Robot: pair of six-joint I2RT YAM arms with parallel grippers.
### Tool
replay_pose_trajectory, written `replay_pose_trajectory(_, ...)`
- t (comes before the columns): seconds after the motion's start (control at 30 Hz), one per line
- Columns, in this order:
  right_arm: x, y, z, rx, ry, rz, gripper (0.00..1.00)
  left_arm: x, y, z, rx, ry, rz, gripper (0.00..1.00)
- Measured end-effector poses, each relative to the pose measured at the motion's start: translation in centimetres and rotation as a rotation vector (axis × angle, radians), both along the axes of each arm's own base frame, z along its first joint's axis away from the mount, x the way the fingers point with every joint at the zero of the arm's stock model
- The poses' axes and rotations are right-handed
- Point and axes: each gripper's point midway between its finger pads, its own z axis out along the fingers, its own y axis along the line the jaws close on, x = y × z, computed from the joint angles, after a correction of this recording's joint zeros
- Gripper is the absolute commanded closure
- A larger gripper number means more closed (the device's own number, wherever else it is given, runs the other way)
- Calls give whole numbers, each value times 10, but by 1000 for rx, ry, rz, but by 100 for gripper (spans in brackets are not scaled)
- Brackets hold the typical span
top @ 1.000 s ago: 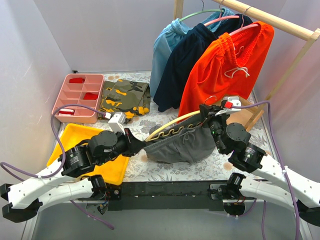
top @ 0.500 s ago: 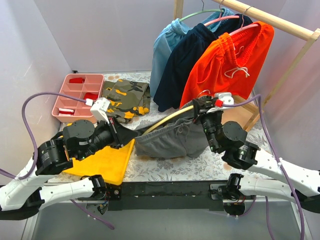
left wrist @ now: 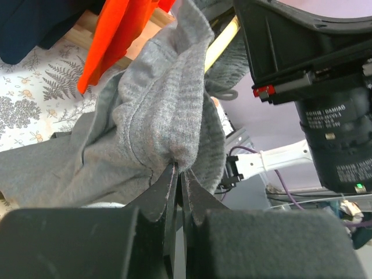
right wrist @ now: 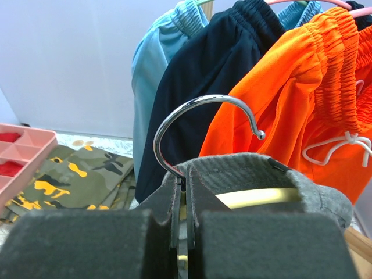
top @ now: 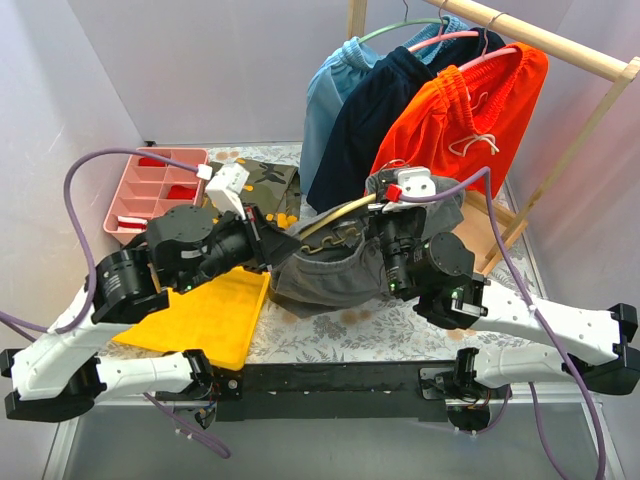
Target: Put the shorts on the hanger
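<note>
The dark grey shorts [top: 330, 275] hang between my two grippers above the table, draped over the cream hanger [top: 335, 217]. My left gripper [top: 272, 247] is shut on a fold of the shorts [left wrist: 157, 116], as the left wrist view [left wrist: 179, 170] shows. My right gripper [top: 385, 225] is shut on the hanger at the base of its metal hook [right wrist: 192, 122]; the right wrist view [right wrist: 185, 185] shows the grey waistband [right wrist: 261, 174] lying over the cream bar [right wrist: 256, 199]. Much of the hanger's lower bar is hidden by fabric.
A wooden rail [top: 545, 40] at the back right carries light blue [top: 325, 95], navy [top: 370, 120] and orange shorts [top: 450, 130] on hangers. A camouflage garment [top: 262, 178] and a pink tray [top: 150, 185] lie at the back left. A yellow tray [top: 205, 315] lies near the left arm.
Both arms have risen and moved back toward the rail, lifting the hanger and shorts off the table. The left gripper has swung up, bunching the shorts toward the hanger.
</note>
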Motion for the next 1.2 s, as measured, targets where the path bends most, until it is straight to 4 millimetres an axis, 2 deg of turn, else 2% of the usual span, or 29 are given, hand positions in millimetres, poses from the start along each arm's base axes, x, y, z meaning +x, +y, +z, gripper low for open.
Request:
replay_pose_trajectory(0.1, -2, 2, -4, -27, 14, 4, 99, 8, -7, -7, 21, -7, 18, 100)
replay_pose_trajectory(0.2, -4, 3, 1, -32, 26, 23, 99, 14, -9, -6, 22, -24, 35, 98)
replay_pose_trajectory(0.23, -4, 3, 2, -27, 29, 30, 99, 16, -8, -5, 20, -32, 46, 80)
replay_pose_trajectory(0.3, -6, 2, 3, -16, 37, 48, 99, 20, -6, -2, 21, -49, 65, 74)
replay_pose_trajectory(0.33, -8, 1, 1, -14, 43, 59, 99, 21, -5, -1, 25, -62, 66, 61)
replay_pose_trajectory(0.47, -13, -10, -1, 21, 57, 93, 99, 19, -12, 6, 39, -104, 18, 49)
replay_pose_trajectory(0.6, -19, -17, -2, 54, 73, 129, 99, 22, -29, 20, 81, -148, -44, 44)
replay_pose_trajectory(0.7, -22, -18, -6, 56, 87, 155, 99, 22, -34, 12, 159, -174, -91, 41)
replay_pose_trajectory(0.77, -24, -20, -9, 48, 99, 170, 99, 18, -28, 3, 219, -201, -130, 34)
replay_pose_trajectory(0.87, -27, -22, -11, 35, 116, 189, 99, 6, -10, -2, 276, -263, -185, 30)
replay_pose_trajectory(0.9, -28, -23, -10, 35, 119, 195, 99, 1, -4, -4, 284, -281, -207, 25)
replay_pose_trajectory(1.0, -30, -25, -5, 35, 124, 205, 99, -14, 7, -14, 302, -329, -284, 23)
replay_pose_trajectory(1.1, -31, -27, 2, 37, 123, 215, 99, -21, 9, -21, 312, -364, -338, 24)
replay_pose_trajectory(1.2, -32, -28, 7, 39, 121, 227, 99, -18, 3, -30, 349, -377, -362, 23)
